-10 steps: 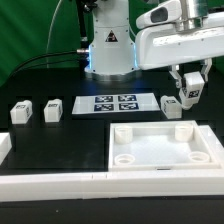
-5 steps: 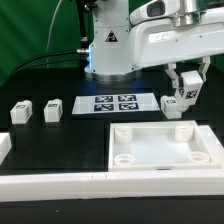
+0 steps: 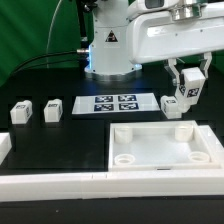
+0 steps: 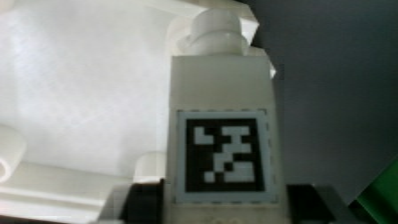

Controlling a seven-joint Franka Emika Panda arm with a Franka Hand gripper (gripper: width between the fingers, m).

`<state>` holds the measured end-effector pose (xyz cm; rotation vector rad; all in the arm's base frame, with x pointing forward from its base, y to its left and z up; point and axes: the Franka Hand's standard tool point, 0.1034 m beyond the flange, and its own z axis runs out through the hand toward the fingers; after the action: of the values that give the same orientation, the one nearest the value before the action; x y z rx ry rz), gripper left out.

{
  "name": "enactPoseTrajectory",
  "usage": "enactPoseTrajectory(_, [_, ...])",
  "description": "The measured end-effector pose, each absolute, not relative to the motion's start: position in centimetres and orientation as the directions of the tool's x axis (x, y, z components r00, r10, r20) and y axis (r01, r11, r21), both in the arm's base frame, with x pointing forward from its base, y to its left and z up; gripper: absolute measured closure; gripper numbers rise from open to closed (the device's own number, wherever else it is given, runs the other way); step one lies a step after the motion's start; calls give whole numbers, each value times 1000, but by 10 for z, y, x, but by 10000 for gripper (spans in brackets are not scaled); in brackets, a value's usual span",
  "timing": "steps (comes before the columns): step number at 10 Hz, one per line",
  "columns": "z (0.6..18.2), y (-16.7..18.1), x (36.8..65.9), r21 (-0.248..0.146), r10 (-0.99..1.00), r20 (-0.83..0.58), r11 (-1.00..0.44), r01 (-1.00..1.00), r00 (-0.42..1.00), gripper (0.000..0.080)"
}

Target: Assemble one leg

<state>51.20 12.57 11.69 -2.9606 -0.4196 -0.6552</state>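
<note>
My gripper [image 3: 189, 88] is shut on a leg [image 3: 190, 92], a small white block with a black-and-white marker, and holds it above the table at the exterior view's right, behind the tray [image 3: 165, 146]. In the wrist view the held leg [image 4: 222, 120] stands between my dark fingers [image 4: 146, 198], its marker facing the camera, with the gripper [image 4: 222, 202] closed on its base. The white tray [image 4: 71, 100] lies beyond it. Another leg [image 3: 171, 106] sits on the table just beside the held one. Two more legs [image 3: 20, 113] [image 3: 52, 110] sit at the left.
The marker board [image 3: 118, 103] lies in the middle behind the tray. A long white rail [image 3: 50, 185] runs along the front. The robot base [image 3: 106, 45] stands at the back.
The arm has risen slightly with the leg in the gripper. Nothing else has moved.
</note>
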Motion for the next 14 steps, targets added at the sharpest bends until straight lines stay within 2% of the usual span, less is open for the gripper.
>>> enactPoseTrajectory(1, [113,122,509,-4,247,499,-958,287,831,506])
enactPoseTrajectory(2, [102,113,508,4,270,461,-953,302,846,506])
enactPoseTrajectory(4, [110,113,537,19,288,485,-947,320,826,506])
enactPoseTrajectory(7, [124,121,579,13,287,491,-946,322,822,506])
enactPoseTrajectory(9, [128,114,600,34,329,484,-933,358,811,506])
enactPoseTrajectory(14, [124,112,597,43,315,524,-938,345,791,506])
